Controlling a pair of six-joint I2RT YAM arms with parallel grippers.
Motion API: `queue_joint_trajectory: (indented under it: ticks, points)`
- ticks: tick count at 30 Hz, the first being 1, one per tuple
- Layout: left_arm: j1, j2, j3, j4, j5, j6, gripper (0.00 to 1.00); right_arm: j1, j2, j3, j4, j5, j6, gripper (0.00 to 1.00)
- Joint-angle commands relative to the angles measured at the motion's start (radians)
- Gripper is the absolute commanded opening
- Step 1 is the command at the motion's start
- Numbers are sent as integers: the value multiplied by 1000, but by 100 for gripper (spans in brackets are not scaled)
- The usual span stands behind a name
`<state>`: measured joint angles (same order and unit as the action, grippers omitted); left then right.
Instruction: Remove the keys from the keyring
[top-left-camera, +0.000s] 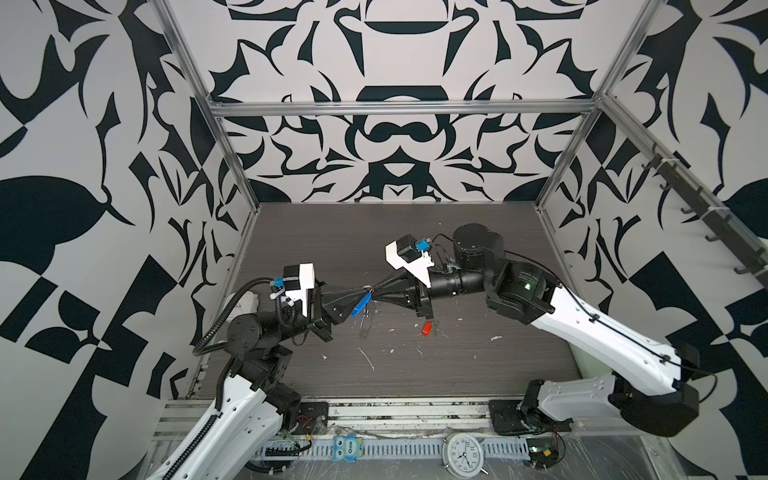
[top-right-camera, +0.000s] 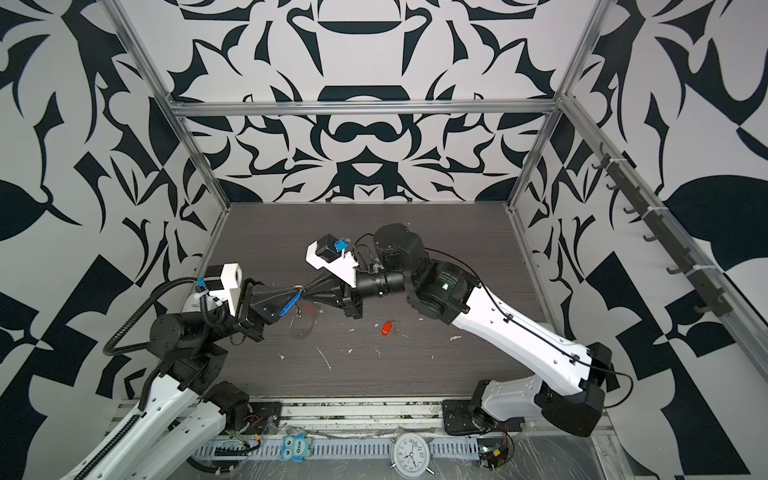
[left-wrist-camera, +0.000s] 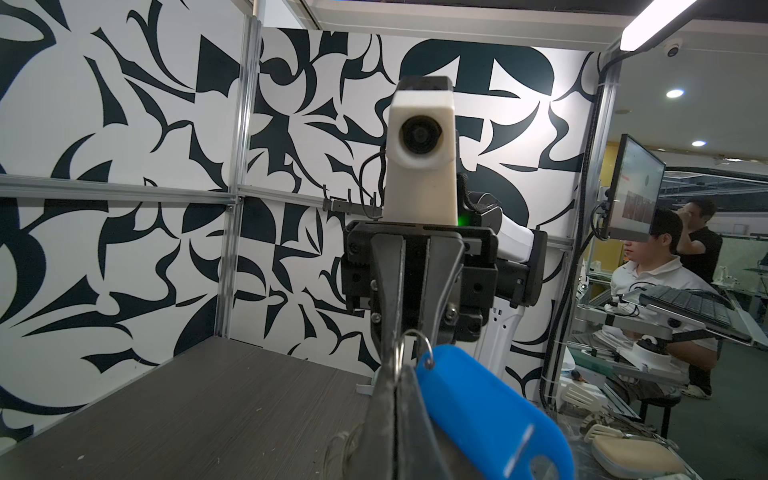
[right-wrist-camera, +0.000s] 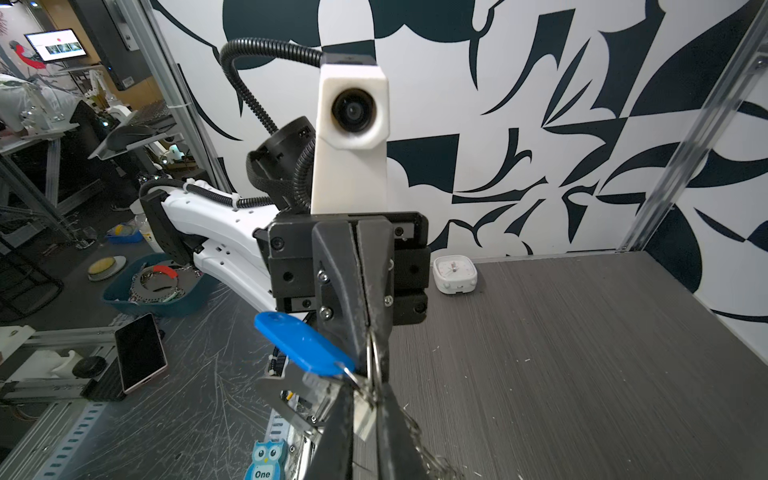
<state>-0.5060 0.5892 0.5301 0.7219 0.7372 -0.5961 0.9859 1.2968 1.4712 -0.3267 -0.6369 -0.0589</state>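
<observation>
Both grippers meet tip to tip above the middle of the table. My left gripper (top-left-camera: 360, 293) (left-wrist-camera: 395, 374) is shut on a silver ring (left-wrist-camera: 400, 347) at the top of the keyring. The oblong blue tag (top-left-camera: 360, 306) (left-wrist-camera: 482, 407) (right-wrist-camera: 303, 345) hangs beside that ring. The keyring's thin loop (top-right-camera: 300, 328) and chain (right-wrist-camera: 422, 440) dangle below. My right gripper (top-left-camera: 376, 291) (right-wrist-camera: 370, 395) has its jaws almost together on the blue-tagged key's flat silver metal (right-wrist-camera: 291, 395). The red-orange tag (top-left-camera: 425, 328) (top-right-camera: 386, 328) lies alone on the table under the right arm; its key is too small to make out.
A white square clock (right-wrist-camera: 454, 274) stands at the table's left wall. Along the front rail sit a round alarm clock (top-left-camera: 463, 455) and an owl figure (top-left-camera: 347, 448). White scuffs mark the dark table (top-left-camera: 478, 374). A phone (right-wrist-camera: 140, 353) and a blue bin (right-wrist-camera: 158, 291) lie beyond the rail.
</observation>
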Motion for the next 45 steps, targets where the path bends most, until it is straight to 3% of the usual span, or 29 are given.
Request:
queue_joint_trajectory:
  ticks: [1, 22, 35, 41, 45]
  points:
    - [0, -4, -16, 39, 1, -20, 0, 19, -11, 61, 11, 51, -24, 13]
    - [0, 27, -57, 165, 17, -92, 0, 119, 109, 288, -181, 205, -93, 7]
    - [0, 21, -83, 223, -8, -114, 0, 179, 196, 422, -308, 325, -133, 13]
    - [0, 9, -93, 230, -21, -114, 0, 193, 206, 442, -319, 338, -131, 11]
    - [0, 7, -100, 233, -28, -115, 0, 199, 207, 447, -318, 350, -132, 18]
